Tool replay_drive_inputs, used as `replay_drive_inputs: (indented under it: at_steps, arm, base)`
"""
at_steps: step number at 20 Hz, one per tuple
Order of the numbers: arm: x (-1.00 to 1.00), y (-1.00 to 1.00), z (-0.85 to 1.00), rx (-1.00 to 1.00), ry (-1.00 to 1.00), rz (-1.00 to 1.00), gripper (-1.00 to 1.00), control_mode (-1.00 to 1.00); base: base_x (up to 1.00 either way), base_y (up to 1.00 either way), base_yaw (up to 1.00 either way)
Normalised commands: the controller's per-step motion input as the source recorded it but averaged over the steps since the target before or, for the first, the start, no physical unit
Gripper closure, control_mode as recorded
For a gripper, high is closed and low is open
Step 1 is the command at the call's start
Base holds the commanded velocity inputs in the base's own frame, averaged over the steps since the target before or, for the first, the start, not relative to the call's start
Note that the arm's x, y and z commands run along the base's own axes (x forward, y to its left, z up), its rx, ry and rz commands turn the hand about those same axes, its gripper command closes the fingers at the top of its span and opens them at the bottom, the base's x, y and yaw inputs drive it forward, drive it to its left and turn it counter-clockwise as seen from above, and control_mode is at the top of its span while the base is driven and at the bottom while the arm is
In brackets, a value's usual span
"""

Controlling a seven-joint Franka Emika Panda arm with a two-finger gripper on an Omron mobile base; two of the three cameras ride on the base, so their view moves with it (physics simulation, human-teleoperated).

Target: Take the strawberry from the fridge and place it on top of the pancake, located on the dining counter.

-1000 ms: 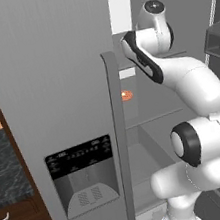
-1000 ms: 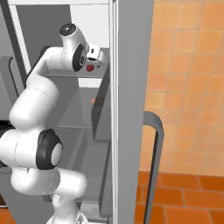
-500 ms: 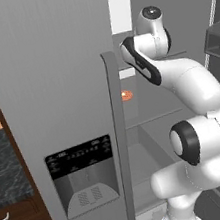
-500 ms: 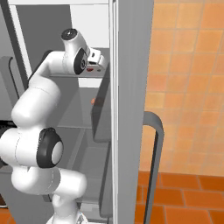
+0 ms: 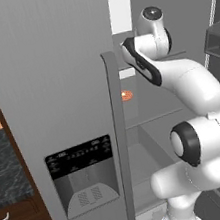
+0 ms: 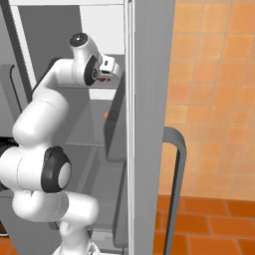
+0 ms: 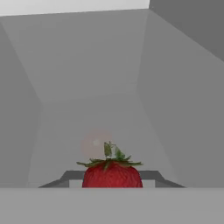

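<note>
Grey metal, the fridge [image 5: 53, 91] stood with its right door swung open so the arm could reach an upper shelf [image 7: 109, 127] inside. There the claw [image 6: 105, 74] was closed on the strawberry [image 7: 112, 174], gripping it low between its tips, probably ready to carry it out toward the pancake.

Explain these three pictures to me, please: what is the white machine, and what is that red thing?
The white machine is a robot arm reaching into an open fridge. Two pictures come from cameras behind it, to its left and right. The third comes from a camera on its hand, looking along the gripper. There, the strawberry sits between the fingers, which have closed on it. An orange-red round item lies on a lower shelf.
</note>
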Motion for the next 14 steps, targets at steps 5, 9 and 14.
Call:
replay_drive_inputs:
  at_steps: [5,9,14]
  arm:
    - [-0.83,0.0,-0.01,0.0,-0.3,0.03,1.0,-1.0]
    - [-0.92,0.01,0.13,0.03,-0.12,0.05,1.0,-1.0]
    - [-0.91,0.0,0.26,0.0,0.12,0.01,1.0,-1.0]
  base:
    - [0.0,0.0,0.0]
    - [0.0,0.0,0.0]
    - [0.0,0.0,0.0]
